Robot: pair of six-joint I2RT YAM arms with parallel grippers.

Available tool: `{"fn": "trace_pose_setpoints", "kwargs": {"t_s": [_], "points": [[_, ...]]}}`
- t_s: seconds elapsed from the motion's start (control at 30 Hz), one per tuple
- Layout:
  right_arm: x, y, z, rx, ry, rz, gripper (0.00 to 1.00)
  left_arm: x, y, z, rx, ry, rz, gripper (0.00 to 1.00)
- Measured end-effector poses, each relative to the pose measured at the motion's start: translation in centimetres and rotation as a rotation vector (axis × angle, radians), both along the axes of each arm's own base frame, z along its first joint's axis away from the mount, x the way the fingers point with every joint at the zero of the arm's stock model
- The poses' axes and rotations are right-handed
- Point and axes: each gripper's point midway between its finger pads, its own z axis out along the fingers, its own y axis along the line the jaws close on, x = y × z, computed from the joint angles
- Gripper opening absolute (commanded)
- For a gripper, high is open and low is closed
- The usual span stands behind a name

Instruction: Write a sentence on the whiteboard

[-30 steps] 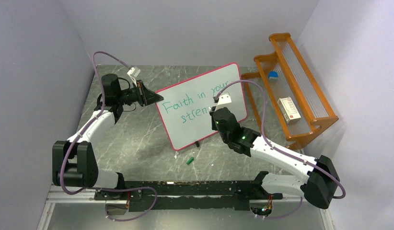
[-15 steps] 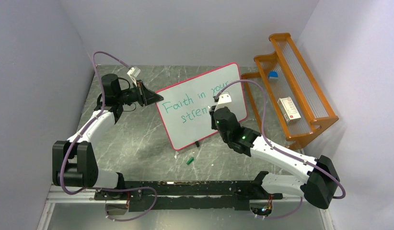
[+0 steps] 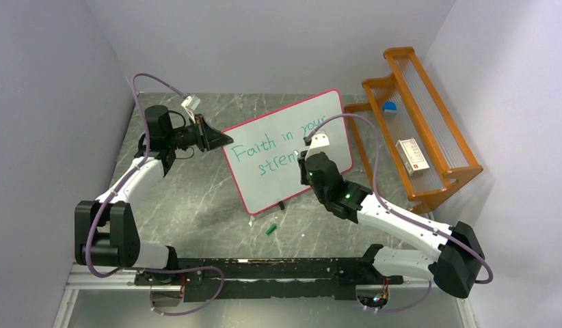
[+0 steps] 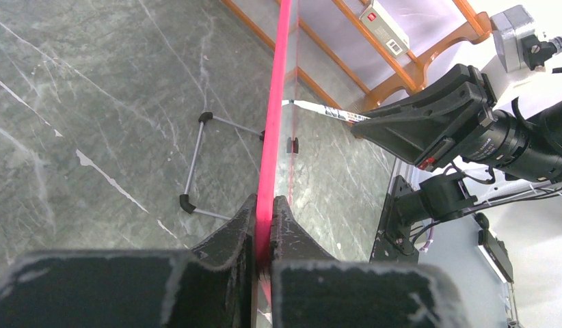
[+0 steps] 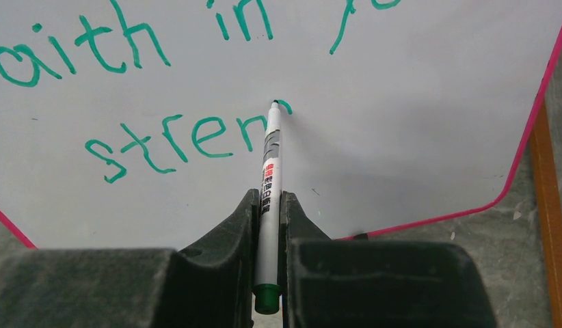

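Observation:
The whiteboard point(image 3: 326, 116), white with a thin pink-red frame, stands tilted mid-table. Green words on it point(image 3: 264, 147) read "Faith in your" over "stren". My left gripper point(image 3: 223, 139) is shut on the board's left edge; in the left wrist view point(image 4: 264, 219) the pink frame point(image 4: 275, 102) runs between the jaws. My right gripper point(image 3: 307, 160) is shut on a white marker point(image 5: 270, 178) with a green end. Its tip touches the board point(image 5: 415, 123) just right of "stren" point(image 5: 176, 140), at a small fresh curved stroke.
An orange wooden rack point(image 3: 435, 143) stands right of the board and holds a small white box point(image 3: 411, 156) and a blue object point(image 3: 390, 106). A green marker cap point(image 3: 270, 228) lies on the table in front of the board. The board's wire stand point(image 4: 196, 164) shows behind it.
My right gripper has hardly moved with the marker at the second line. The left arm and the board have not moved.

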Motion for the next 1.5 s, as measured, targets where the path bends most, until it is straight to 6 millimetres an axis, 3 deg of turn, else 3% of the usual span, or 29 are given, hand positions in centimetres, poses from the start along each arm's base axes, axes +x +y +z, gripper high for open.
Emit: {"fn": "trace_pose_setpoints", "kwargs": {"t_s": [0.63,1.5], "points": [[-0.9,-0.4,-1.1,-0.026,0.049,0.016,0.0,0.0,0.0,0.0,0.0,0.0,0.0,0.05],[-0.3,-1.4,-1.0,-0.043,0.031,-0.028,0.0,0.0,0.0,0.0,0.0,0.0,0.0,0.05]]}}
